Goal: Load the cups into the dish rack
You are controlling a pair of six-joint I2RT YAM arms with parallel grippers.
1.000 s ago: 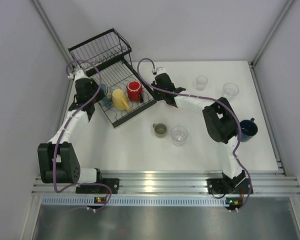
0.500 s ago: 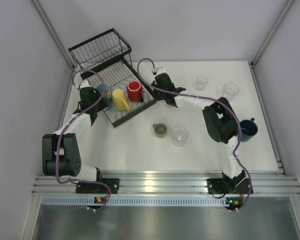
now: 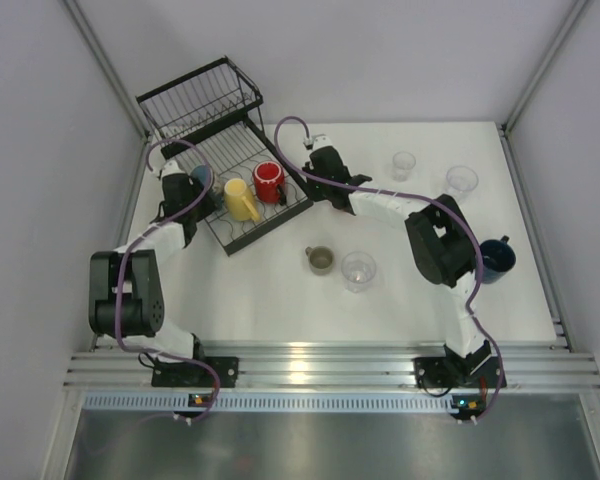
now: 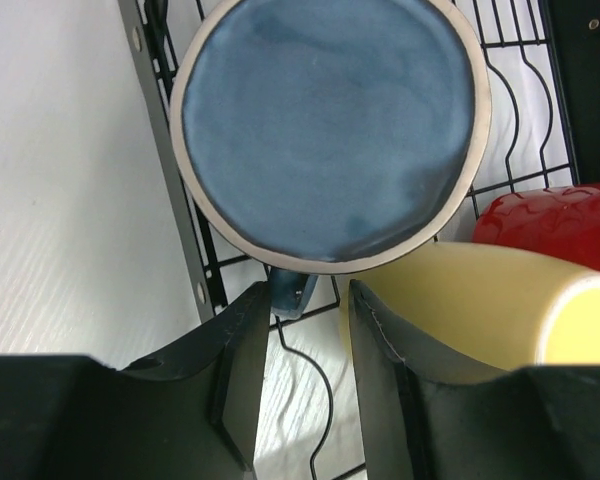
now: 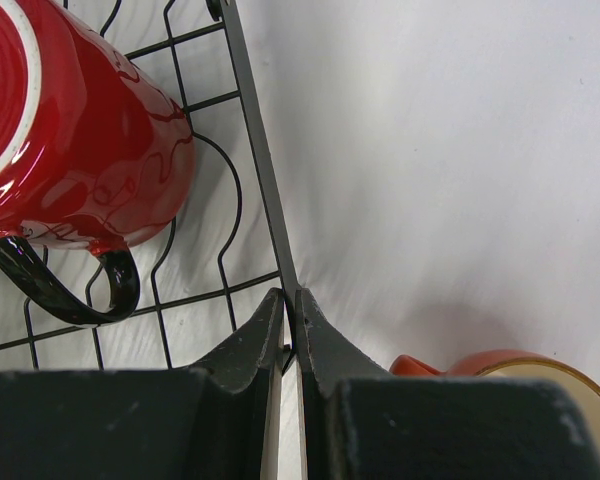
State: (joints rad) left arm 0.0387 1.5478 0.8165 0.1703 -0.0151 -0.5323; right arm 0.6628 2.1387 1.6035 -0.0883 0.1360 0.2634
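The black wire dish rack (image 3: 202, 98) stands at the back left. In its tray part lie a yellow cup (image 3: 242, 199) and a red cup (image 3: 269, 181), with a blue cup (image 3: 202, 177) at the tray's left edge. The left wrist view shows the blue cup (image 4: 330, 130) from its base. Its handle (image 4: 292, 291) sits at the tips of my left gripper (image 4: 305, 300), which is open around it. My right gripper (image 5: 290, 308) is shut on the rack's rim wire (image 5: 250, 120) beside the red cup (image 5: 70, 130). An olive cup (image 3: 320, 260) and a clear tumbler (image 3: 359, 270) stand mid-table.
Two more clear tumblers (image 3: 404, 164) (image 3: 461, 180) stand at the back right. A dark blue mug (image 3: 498, 257) sits by the right arm's elbow. An orange-red cup (image 5: 520, 368) lies just right of my right fingers. The enclosure wall runs close behind the rack.
The left arm's elbow has swung up toward the rack and its wrist has shifted slightly. Its jaws have spread a little. The right arm and the cups have not moved.
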